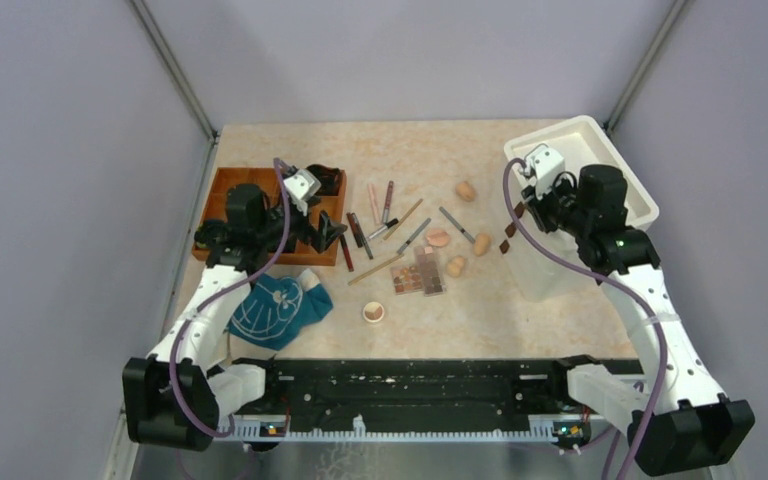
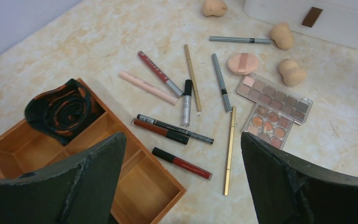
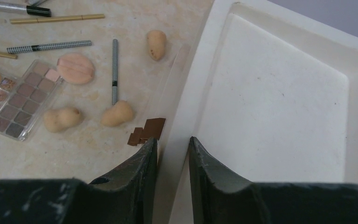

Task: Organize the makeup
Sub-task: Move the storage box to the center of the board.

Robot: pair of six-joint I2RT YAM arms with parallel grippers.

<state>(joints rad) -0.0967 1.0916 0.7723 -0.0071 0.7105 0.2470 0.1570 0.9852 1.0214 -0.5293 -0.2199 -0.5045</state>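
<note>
The makeup lies scattered mid-table: slim pencils and tubes, tan sponges, an eyeshadow palette and a small round compact. My left gripper hangs open above the corner of the wooden organizer. Below it lie a dark red tube and a gold pencil. My right gripper is shut on the left wall of the white bin, one finger outside and one inside. Sponges and a pink puff lie just left of it.
The wooden organizer stands at the left with a dark rolled item in one compartment. A teal patterned cloth lies in front of it. The white bin sits at the right with a brown label on its outer wall.
</note>
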